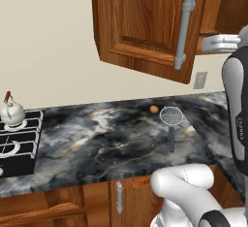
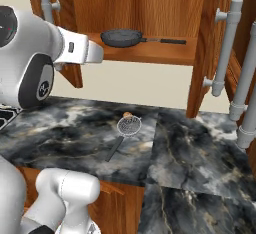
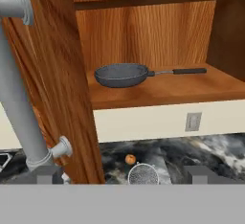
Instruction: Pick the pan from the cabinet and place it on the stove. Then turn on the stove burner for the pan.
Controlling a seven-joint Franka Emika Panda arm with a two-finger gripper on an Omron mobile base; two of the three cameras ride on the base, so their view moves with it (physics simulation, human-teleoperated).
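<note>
Gripper (image 3: 122, 175) jaws apart, empty, facing the open cabinet (image 3: 62, 74).
I judge the pan (image 3: 122, 73) rigid, rather heavy; I would take its handle at 3 o'clock.

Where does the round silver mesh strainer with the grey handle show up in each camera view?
Left base view: round silver mesh strainer right of centre, on the counter.
Right base view: centre, handle toward the camera.
Hand view: bottom centre, partly cut off.
Shared landmark: small orange ball beside it.
</note>
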